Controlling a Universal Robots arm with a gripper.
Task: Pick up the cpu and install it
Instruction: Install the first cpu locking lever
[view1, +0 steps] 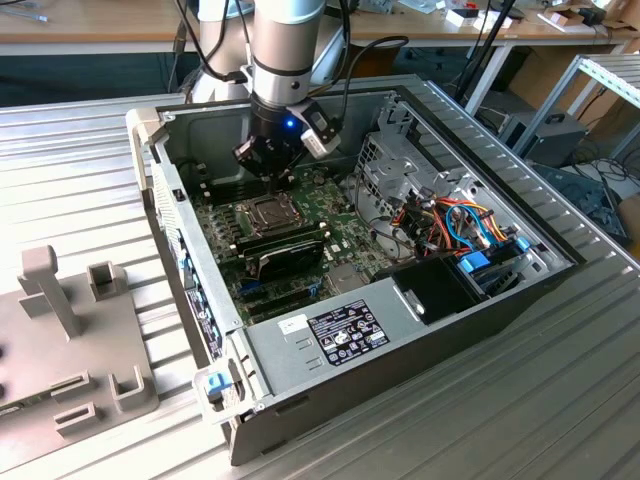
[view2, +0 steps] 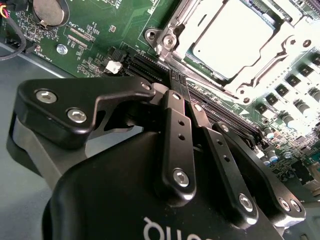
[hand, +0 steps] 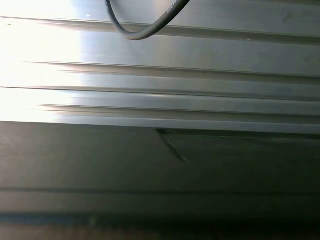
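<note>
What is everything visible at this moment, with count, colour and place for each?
computer case: one, grey, open, on the ribbed metal table
motherboard: one, green, on the case floor
cpu: one, silver-grey, seated inside the socket frame
expansion card: one, black, next to the socket frame
power supply: one, grey, at the case's near end
cables: several, orange and blue, by the drive cage
fixture: one, grey, at the exterior view's left
arm: one, silver-grey, above the case
gripper: one, black, shut, empty, over the motherboard beside the socket frame

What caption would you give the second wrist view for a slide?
Shut gripper hovers over the motherboard, beside the socket where the cpu sits.
</note>
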